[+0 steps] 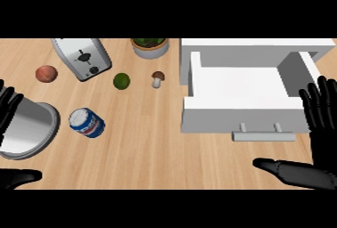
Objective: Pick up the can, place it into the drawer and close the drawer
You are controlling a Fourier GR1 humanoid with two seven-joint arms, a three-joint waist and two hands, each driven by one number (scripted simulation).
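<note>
A blue and white can stands upright on the wooden counter at the left of the middle. The white drawer stands pulled open at the right, its inside bare, with a grey handle on its front. My right hand is open at the right edge, fingers up beside the drawer's right wall and thumb stretched out below the handle. My left hand is open at the left edge, fingers up, well to the left of the can; its thumb shows at the lower left.
A steel pot sits at the left beside my left hand. A toaster, a reddish apple, a green avocado, a mushroom and a potted plant stand along the back.
</note>
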